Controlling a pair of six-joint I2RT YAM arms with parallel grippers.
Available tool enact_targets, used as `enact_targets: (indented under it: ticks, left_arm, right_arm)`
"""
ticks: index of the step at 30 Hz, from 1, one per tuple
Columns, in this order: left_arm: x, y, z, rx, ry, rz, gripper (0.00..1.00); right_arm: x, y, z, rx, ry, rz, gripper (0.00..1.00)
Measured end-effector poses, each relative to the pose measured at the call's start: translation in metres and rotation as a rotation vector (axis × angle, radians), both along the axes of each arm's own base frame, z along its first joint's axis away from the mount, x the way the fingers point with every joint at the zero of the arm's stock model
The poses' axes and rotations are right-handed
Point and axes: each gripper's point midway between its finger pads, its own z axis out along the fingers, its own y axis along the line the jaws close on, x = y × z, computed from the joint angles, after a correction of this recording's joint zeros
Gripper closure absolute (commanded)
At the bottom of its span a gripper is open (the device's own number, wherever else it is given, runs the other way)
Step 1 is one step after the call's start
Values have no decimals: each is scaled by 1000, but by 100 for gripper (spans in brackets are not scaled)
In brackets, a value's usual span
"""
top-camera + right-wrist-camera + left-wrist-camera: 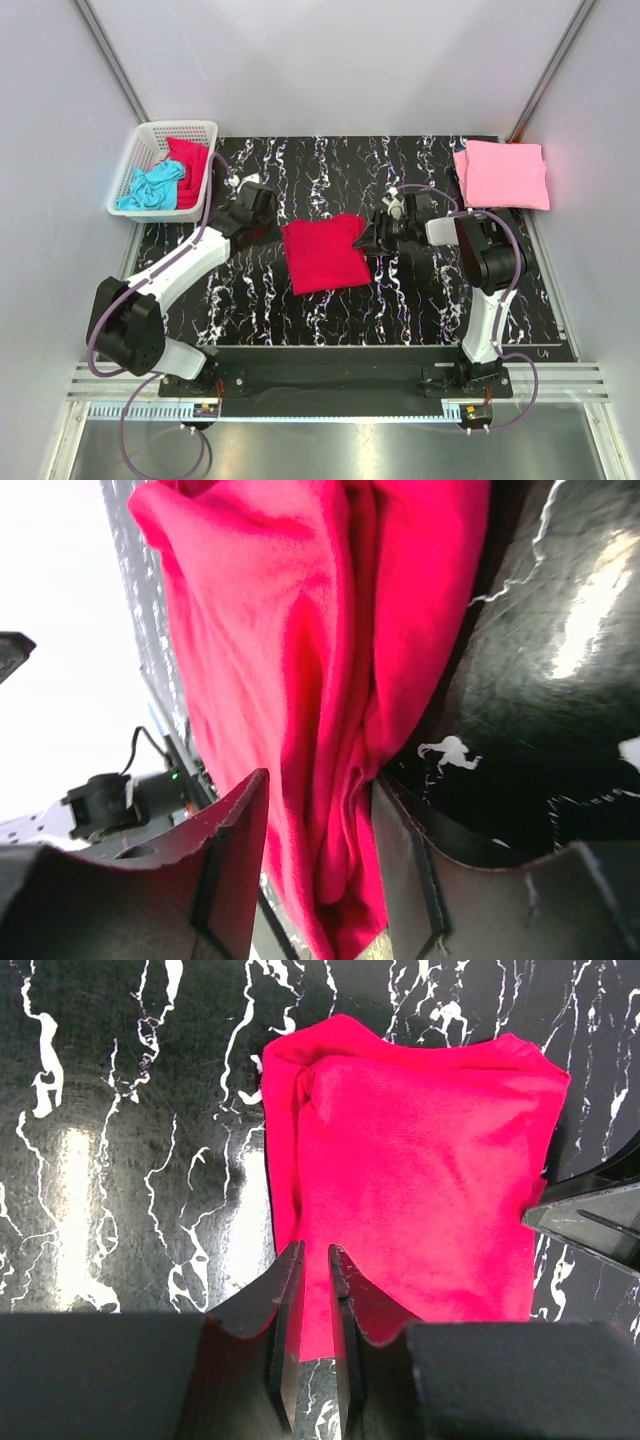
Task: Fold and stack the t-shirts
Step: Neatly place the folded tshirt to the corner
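Lying rumpled, the crimson t-shirt forms a rectangle.

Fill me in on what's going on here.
Both arms are at a folded red shirt mid-table. The left gripper hovers just off its left edge and the right gripper holds a bunch of its right edge. A folded pink shirt lies at the far right corner. A turquoise shirt and a second red shirt wait in the basket.

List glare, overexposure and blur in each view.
Left wrist: bright glare streaks on the glossy black white-veined marble tabletop; right wrist: washed-out white background on the left, glare patch on the tabletop, crimson red fabric t-shirt slightly soft; top external: even, sharp.
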Motion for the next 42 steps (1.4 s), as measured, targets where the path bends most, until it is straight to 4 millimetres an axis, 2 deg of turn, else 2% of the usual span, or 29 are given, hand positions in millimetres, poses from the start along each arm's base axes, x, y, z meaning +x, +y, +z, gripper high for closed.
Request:
enact_targets:
  ticks: [9,12,14,15,16,19,26,30,34,42]
  left_arm:
    - [0,7,2,1,0,18,79]
    - [1,10,6,-2,-8,25,79]
    - [2,12,7,-4,-13,30,79]
    - [2,13,8,-5,-14,32,79]
    - [2,14,8,-4,-15,34,79]
    - [3,15,8,-4,-15,37,79]
    - [0,18,4,2,-3,40,79]
    - [0,18,4,2,-4,42,79]
    - [0,19,4,1,-4,44,79]
    - [0,19,4,1,-4,42,79]
  right_arm:
    - [-6,7,-1,57,41,64,48]
    - [-7,7,-1,57,45,77,55]
    - [-8,7,-4,56,51,85,70]
    - [-9,6,-6,51,55,88,82]
    - [-11,6,-8,47,60,92,100]
    - [-16,4,-15,34,101,92,100]
    - [-15,2,-16,10,112,89,100]
    - [-11,-5,-14,-84,95,66,100]
    - [8,-19,-5,-253,35,24,100]
    - [55,-57,33,-532,-130,-76,100]
